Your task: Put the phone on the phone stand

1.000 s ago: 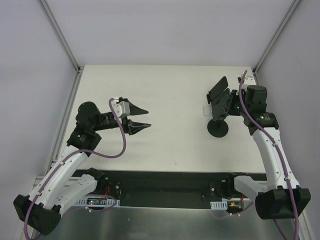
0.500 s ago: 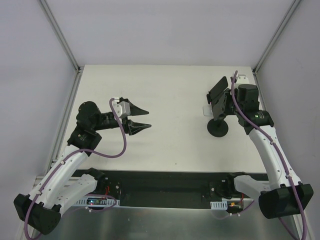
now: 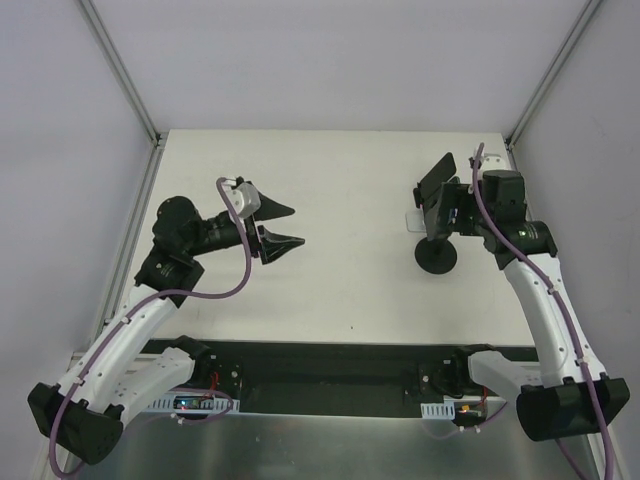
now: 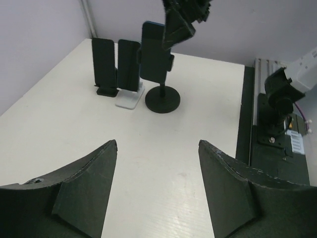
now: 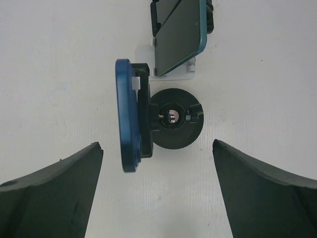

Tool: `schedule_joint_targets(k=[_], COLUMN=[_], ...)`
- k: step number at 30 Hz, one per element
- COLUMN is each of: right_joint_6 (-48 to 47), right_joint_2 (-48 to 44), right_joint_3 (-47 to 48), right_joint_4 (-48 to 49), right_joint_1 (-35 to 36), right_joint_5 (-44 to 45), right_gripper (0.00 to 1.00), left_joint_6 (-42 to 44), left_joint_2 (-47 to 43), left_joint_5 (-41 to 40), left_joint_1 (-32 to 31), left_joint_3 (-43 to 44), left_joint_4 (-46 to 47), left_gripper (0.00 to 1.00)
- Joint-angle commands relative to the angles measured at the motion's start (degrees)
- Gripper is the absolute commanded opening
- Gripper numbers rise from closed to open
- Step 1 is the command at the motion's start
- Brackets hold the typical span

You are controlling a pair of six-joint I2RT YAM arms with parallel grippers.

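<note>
Phone is seated in the cradle of the phone stand, upright, blue case, on the pole over the round black base, with nothing gripping it. Nearest: a black rail at the table edge by the arm bases. Then a white matte table, pale grey walls on three sides and aluminium posts running to the far corners. Left gripper hangs left of centre above bare table, fingers spread with nothing between them. It is aimed across at the stand and well apart from it. Right gripper is over the stand on the far right side, fingers spread wide. One finger is on each side of the phone and base, touching neither, with clear table showing in both gaps. The phone is offset toward the left finger in the wrist view, and the base sits roughly midway. Just behind the base is a white stand holding a teal-edged phone that leans back. Beside that, a dark slab stands upright on a small black foot; can't tell what it is
</note>
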Motion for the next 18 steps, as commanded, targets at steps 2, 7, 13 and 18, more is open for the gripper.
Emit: schedule_joint_targets(k=[2, 7, 13, 18], right_joint_6=[1.0, 4.5, 6.1, 7.4], right_joint_2=[-6.0, -11.9, -21.1, -30.6], right_joint_3=[8.4, 9.5, 3.8, -1.4], right_joint_4=[-8.4, -13.4, -12.0, -4.4], right_joint_1=[3.0, 10.0, 22.8, 23.9], right_joint_5=[6.5, 9.5, 1.9, -2.2], right_gripper=[0.96, 0.97, 0.97, 0.97], left_joint_6=[-8.1, -16.5, -25.2, -31.7], left_joint_2=[-1.6, -6.4, -16.4, -25.2], left_joint_5=[-14.0, -26.7, -28.7, -33.3], left_joint_1=[0.5, 0.6, 0.6, 0.5], left_joint_3=[6.1, 7.8, 4.1, -1.7], left_joint_4=[0.1, -5.1, -7.7, -9.7], left_gripper=[0.67, 0.71, 0.73, 0.84])
